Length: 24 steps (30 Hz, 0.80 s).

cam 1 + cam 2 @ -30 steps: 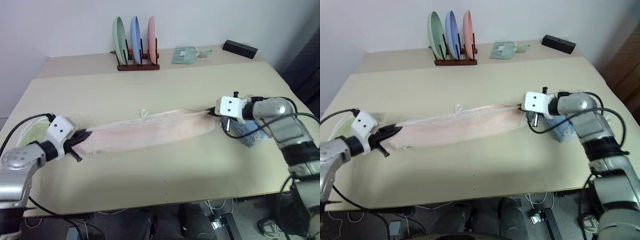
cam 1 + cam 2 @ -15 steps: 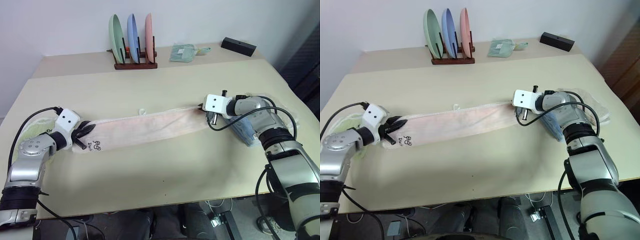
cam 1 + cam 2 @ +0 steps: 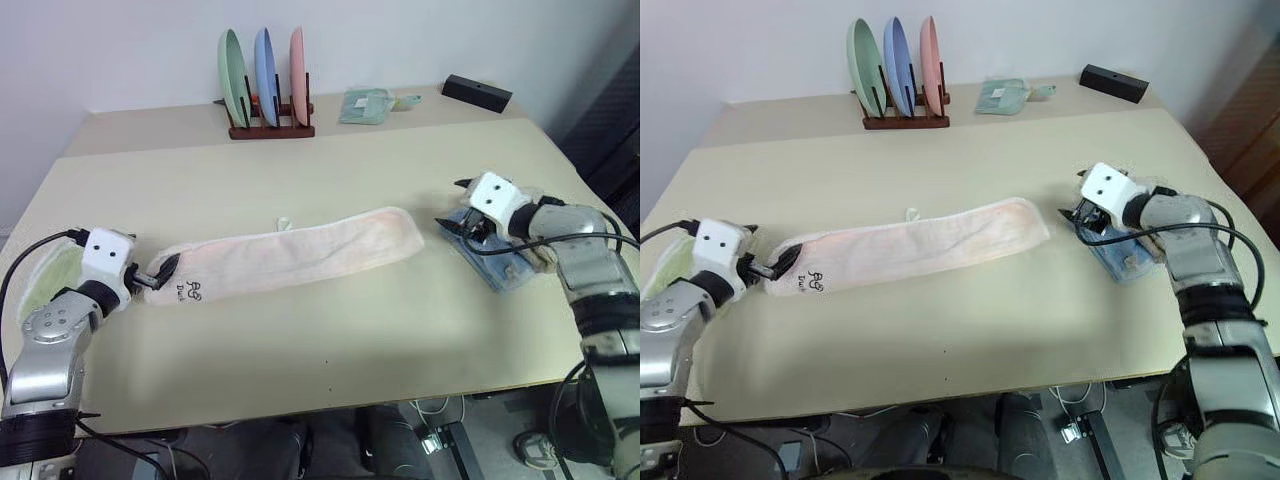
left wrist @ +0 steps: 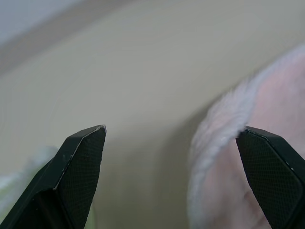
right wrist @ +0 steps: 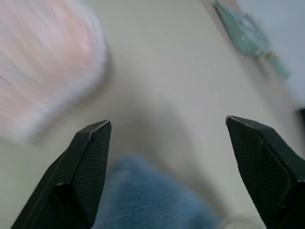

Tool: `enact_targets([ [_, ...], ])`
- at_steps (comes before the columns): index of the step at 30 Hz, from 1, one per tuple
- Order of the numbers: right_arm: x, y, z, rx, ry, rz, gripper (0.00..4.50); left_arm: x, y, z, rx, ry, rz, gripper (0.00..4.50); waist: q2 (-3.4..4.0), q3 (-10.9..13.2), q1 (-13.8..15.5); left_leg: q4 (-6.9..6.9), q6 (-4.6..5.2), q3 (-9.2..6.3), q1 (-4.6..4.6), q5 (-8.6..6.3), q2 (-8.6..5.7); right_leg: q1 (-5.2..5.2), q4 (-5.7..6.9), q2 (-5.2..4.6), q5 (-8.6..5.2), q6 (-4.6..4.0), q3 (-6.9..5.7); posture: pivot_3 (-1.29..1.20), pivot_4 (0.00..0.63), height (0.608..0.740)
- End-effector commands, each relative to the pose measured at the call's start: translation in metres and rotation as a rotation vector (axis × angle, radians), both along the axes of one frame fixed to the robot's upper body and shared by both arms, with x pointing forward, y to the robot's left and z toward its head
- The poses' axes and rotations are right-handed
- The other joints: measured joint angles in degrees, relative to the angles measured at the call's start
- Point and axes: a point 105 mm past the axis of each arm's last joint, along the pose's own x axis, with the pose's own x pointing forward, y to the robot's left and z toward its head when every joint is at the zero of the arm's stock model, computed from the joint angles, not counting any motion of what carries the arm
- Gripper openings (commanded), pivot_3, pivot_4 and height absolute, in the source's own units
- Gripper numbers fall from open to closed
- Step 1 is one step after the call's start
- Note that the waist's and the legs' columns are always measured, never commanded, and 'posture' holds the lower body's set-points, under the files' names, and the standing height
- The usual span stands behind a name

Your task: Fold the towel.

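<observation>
Towel [image 3: 290,255] lies flat along the worktop [image 3: 330,350]; my left gripper [image 3: 157,274] and right gripper [image 3: 462,224], both spread apart, should re-grip matching end corners squarely.

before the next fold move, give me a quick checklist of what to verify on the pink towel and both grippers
1. Long pale pink terry towel lies flat on the beige table: ok.
2. Left gripper open and free of the towel: open ok; free cannot tell, one finger overlaps the towel's end.
3. Right gripper open, clear of the towel: ok.
4. Towel fully folded: not ok, it lies as one long strip.
5. Blue cloth under the right gripper apart from the towel: ok.
</observation>
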Motion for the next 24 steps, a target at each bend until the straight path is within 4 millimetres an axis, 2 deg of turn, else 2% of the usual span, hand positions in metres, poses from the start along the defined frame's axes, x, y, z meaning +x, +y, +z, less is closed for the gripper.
enact_targets([
  [1, -0.031, 0.017, 0.019, 0.277, 0.102, 0.027, 4.45, -0.005, -0.021, 0.026, -0.005, -0.089, -0.085, 4.42, -0.01, 0.0, 0.4, 0.0, 0.0, 0.04, 0.0, 0.0, 0.0, -0.01, -0.01, 0.0, 0.04, 0.01, 0.03, 0.0, 0.15, 0.74],
  [3, -0.054, 0.028, 0.005, 0.431, 0.253, 0.025, 4.48, -0.008, -0.047, 0.029, -0.007, -0.092, -0.197, 4.42, -0.02, 0.0, 0.9, -0.03, 0.01, -0.12, 0.03, -0.01, 0.02, 0.11, -0.09, 0.01, 0.03, 0.01, -0.05, 0.0, 0.15, 0.74],
  [6, -0.071, 0.039, -0.012, 0.662, 0.439, -0.057, 4.48, -0.014, -0.082, 0.025, -0.024, -0.048, -0.358, 4.42, -0.07, -0.1, 1.7, 0.07, 0.06, -0.06, 0.04, -0.04, 0.01, 0.19, -0.16, 0.0, 0.06, 0.05, -0.02, 0.0, 0.15, 0.74],
  [8, -0.074, 0.045, -0.026, 0.812, 0.532, -0.148, 4.48, -0.02, -0.113, 0.017, -0.042, 0.013, -0.505, 4.42, -0.07, -0.1, 1.8, 0.08, 0.06, 0.02, 0.06, -0.03, 0.0, 0.2, -0.17, 0.0, 0.15, 0.08, 0.06, 0.0, 0.15, 0.74],
  [10, -0.075, 0.05, -0.035, 0.908, 0.59, -0.216, 4.48, -0.028, -0.135, 0.011, -0.047, 0.056, -0.62, 4.42, -0.07, -0.1, 1.8, 0.08, 0.05, 0.04, 0.1, -0.03, 0.01, 0.21, -0.14, 0.01, 0.17, 0.07, 0.08, 0.0, 0.15, 0.74],
  [14, -0.072, 0.057, -0.05, 1.054, 0.665, -0.342, 4.48, -0.036, -0.166, 0.007, -0.062, 0.069, -0.75, 4.42, -0.06, -0.1, 1.7, 0.06, 0.06, 0.04, 0.07, -0.03, 0.01, 0.16, -0.15, 0.02, 0.17, 0.07, 0.07, 0.0, 0.15, 0.74],
  [17, -0.069, 0.057, -0.06, 1.125, 0.698, -0.436, 4.48, -0.039, -0.178, 0.006, -0.066, 0.067, -0.791, 4.42, -0.02, -0.1, 1.6, 0.05, 0.05, 0.05, 0.08, -0.03, 0.01, 0.16, -0.14, 0.02, 0.17, 0.07, 0.07, 0.0, 0.15, 0.74],
  [24, -0.058, 0.058, -0.065, 1.266, 0.711, -0.541, 4.48, -0.038, -0.179, 0.005, -0.1, 0.073, -0.776, 4.42, 0.0, -0.2, 1.6, 0.05, 0.05, 0.06, 0.13, -0.02, 0.01, 0.2, -0.14, 0.03, 0.17, 0.07, 0.06, 0.0, 0.15, 0.74],
])
